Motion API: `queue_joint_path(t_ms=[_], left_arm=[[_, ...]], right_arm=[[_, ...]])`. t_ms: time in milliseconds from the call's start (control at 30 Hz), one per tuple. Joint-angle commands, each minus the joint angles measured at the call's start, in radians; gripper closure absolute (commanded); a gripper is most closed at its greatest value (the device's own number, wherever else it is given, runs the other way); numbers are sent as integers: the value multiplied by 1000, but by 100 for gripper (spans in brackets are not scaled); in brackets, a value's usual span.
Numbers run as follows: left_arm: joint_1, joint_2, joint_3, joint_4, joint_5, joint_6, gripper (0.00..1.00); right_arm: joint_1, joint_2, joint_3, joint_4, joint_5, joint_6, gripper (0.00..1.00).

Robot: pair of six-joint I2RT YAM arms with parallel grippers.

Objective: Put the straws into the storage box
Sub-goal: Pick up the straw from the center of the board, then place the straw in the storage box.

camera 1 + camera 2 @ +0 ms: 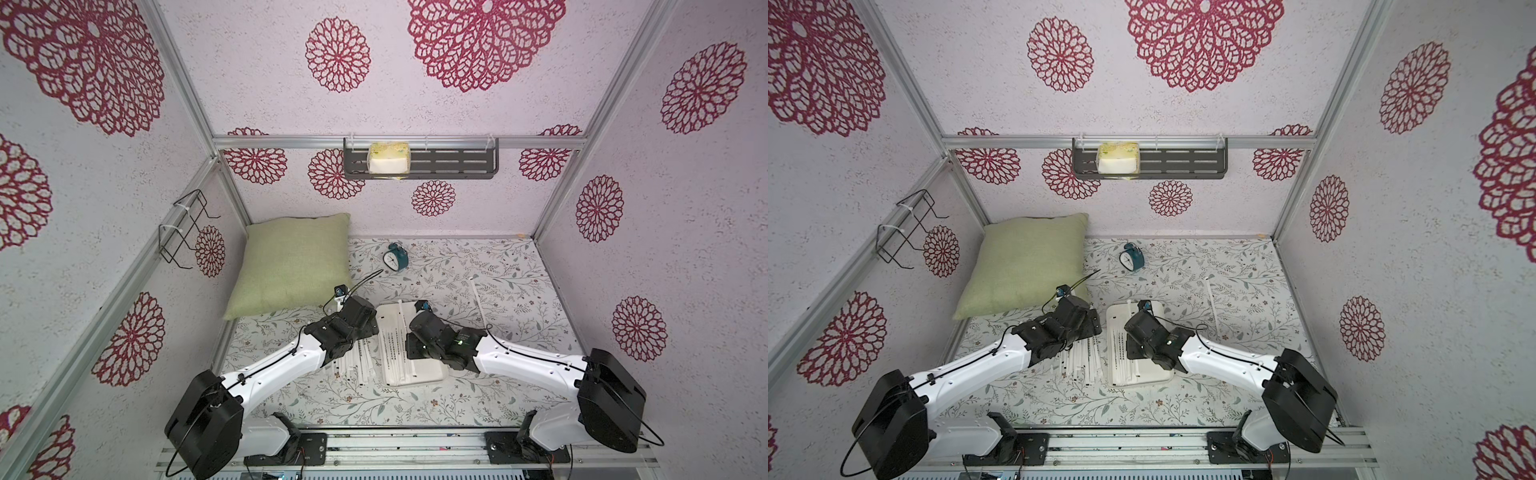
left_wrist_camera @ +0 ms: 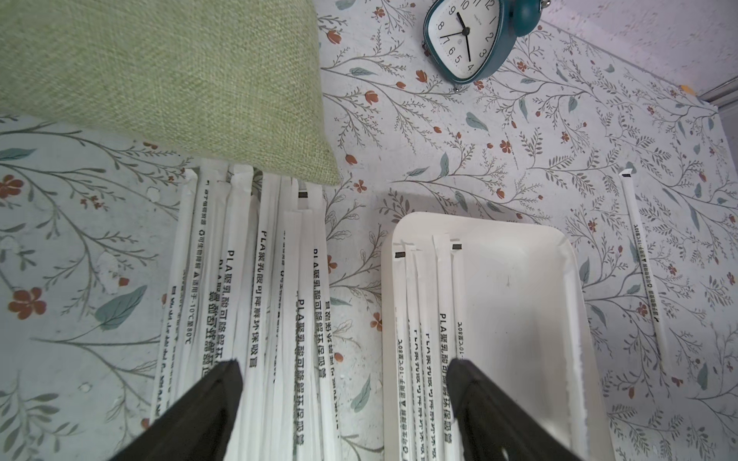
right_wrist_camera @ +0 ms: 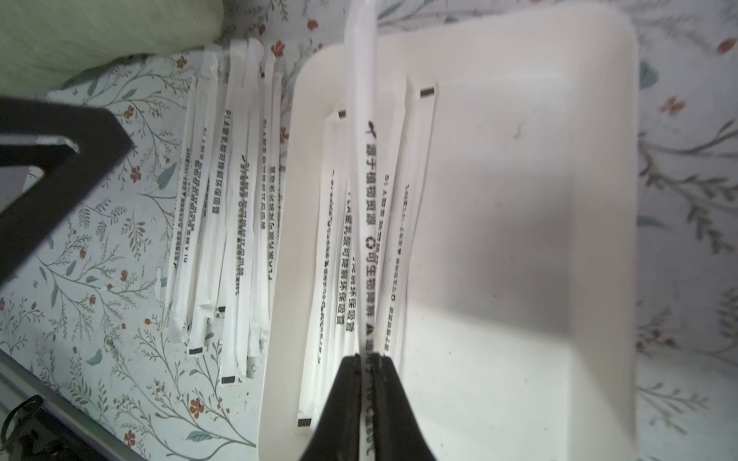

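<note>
A pile of white paper-wrapped straws [image 2: 255,279] lies on the floral table beside the storage box [image 2: 519,319], a shallow white tray. Several straws [image 2: 423,319] lie along the box's side nearest the pile. One straw [image 1: 478,303] lies alone on the table to the right. My left gripper [image 2: 344,366] hangs open, one finger over the pile and the other over the box's straws, holding nothing. My right gripper [image 3: 369,359] is shut on a single straw [image 3: 365,159], which it holds above the box [image 3: 519,199], the straw's far end reaching past the rim.
A green cushion [image 1: 291,266] lies at the back left, its corner over the far ends of the pile. A teal alarm clock [image 1: 395,257] stands behind the box. A dark slotted shelf [image 1: 457,162] and a wire rack [image 1: 187,228] hang on the walls.
</note>
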Motion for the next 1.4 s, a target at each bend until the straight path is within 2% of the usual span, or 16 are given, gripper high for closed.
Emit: queue_joint_path(t_ms=[0, 333, 867, 1133, 1367], left_arm=[[-2, 24, 9, 42, 31, -18, 12], [-30, 74, 12, 82, 66, -32, 12], [-34, 90, 29, 65, 55, -23, 12], [-34, 87, 31, 62, 54, -22, 13], [-33, 80, 33, 52, 42, -8, 13]], right_arm=[[-11, -1, -43, 81, -22, 111, 88], [-70, 99, -104, 196, -101, 109, 89], [-85, 213, -38, 157, -147, 32, 88], [-84, 215, -21, 128, -134, 26, 86], [-85, 185, 18, 71, -107, 4, 80]])
